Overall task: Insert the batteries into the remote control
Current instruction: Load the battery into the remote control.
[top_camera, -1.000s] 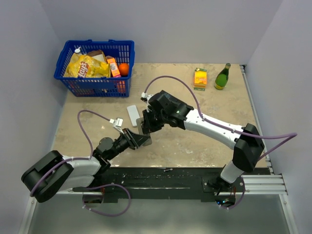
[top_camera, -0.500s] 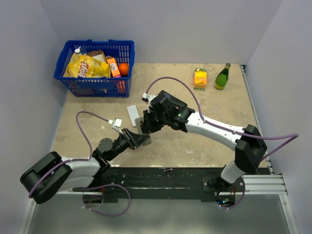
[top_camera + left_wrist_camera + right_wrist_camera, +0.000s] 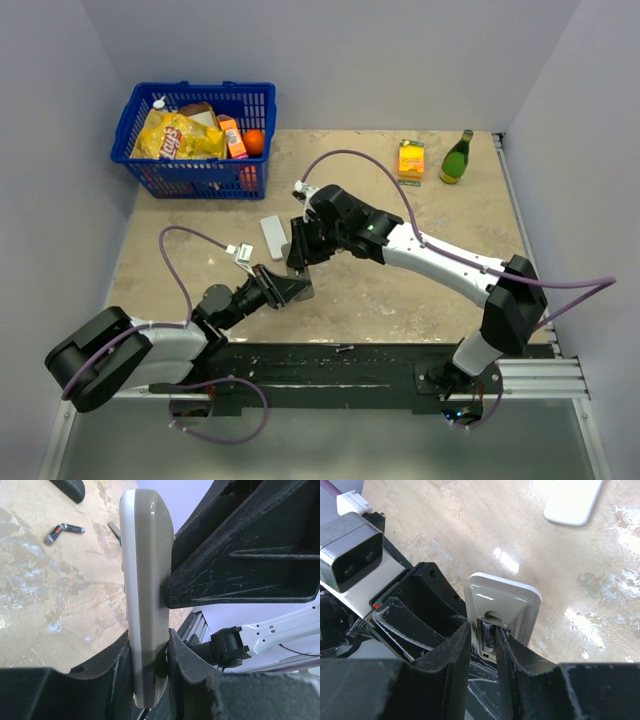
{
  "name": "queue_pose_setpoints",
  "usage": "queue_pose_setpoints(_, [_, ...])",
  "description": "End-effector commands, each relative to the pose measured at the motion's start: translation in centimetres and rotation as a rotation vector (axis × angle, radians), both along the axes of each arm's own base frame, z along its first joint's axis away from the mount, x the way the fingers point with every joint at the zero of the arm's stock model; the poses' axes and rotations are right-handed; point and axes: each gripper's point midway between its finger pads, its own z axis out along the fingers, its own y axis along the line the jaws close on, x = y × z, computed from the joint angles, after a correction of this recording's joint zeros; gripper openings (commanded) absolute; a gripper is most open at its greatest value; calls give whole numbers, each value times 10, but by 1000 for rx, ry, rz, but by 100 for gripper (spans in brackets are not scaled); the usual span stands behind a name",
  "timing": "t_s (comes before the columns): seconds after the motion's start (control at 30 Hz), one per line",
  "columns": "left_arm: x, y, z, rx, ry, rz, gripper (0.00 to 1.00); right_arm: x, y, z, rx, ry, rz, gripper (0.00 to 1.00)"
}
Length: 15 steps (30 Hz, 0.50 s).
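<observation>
Left gripper (image 3: 148, 650) clamps the remote (image 3: 145, 570) edge-on, its lower end showing in front of the fingers. Right gripper (image 3: 482, 632) has opened around a battery (image 3: 488, 630) in the open compartment; seating unclear. Beyond, on the table (image 3: 50, 605): second battery (image 3: 64, 530) and white cover (image 3: 572, 500), cut off.

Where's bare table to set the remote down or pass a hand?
Free: the table between right arm and orange box and bottle; the strip between the basket and the left arm. Crowded: centre, left gripper holds the remote, right gripper is open around a battery in it, white cover beside.
</observation>
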Motion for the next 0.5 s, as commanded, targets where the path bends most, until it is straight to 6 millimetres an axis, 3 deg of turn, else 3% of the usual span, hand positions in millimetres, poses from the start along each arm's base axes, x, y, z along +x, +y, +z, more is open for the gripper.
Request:
queue_pose_setpoints(0.0, [-79, 32, 84, -291, -433, -156, 0, 14, 23, 41, 115, -89, -10, 30])
queue_pose_setpoints(0.2, [-74, 32, 79, -269, -425, -134, 0, 17, 15, 37, 72, -73, -53, 30])
queue_pose_setpoints(0.4, [-63, 28, 64, -202, -402, -106, 0, 5, 18, 34, 78, -30, -51, 33])
queue_pose_setpoints(0.47, [-61, 26, 65, -189, -420, -100, 0, -1, 22, 31, 75, -11, -46, 29])
